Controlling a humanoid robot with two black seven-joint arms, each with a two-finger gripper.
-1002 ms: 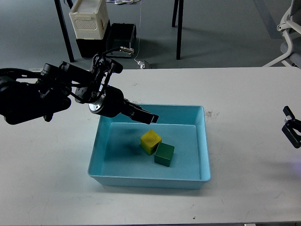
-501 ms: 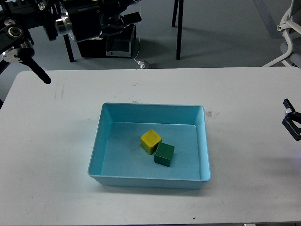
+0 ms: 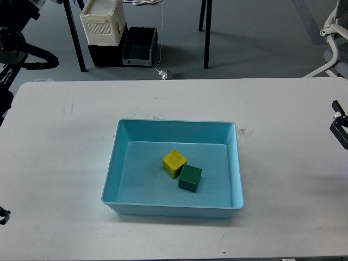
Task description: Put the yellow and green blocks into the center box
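Claw of the right arm (image 3: pixel 341 129) shows only as a small dark piece at the right edge of the frame, above the white table (image 3: pixel 283 114); whether it is released or clenched I cannot tell. Parts of the left arm (image 3: pixel 16 46) sit in the upper left corner, but its claw shows only as a small dark piece at the left edge, lower down. Well away from both, the light blue box (image 3: pixel 126 147) rests in the middle of the picture on the table. Inside it, on the floor near the centre, the yellow block (image 3: pixel 174 162) and the green block (image 3: pixel 190 178) lie touching, the green one to the lower right of the yellow. Above the table's far edge, at upper left, a cream and black container (image 3: pixel 103 27) stands on the grey floor.
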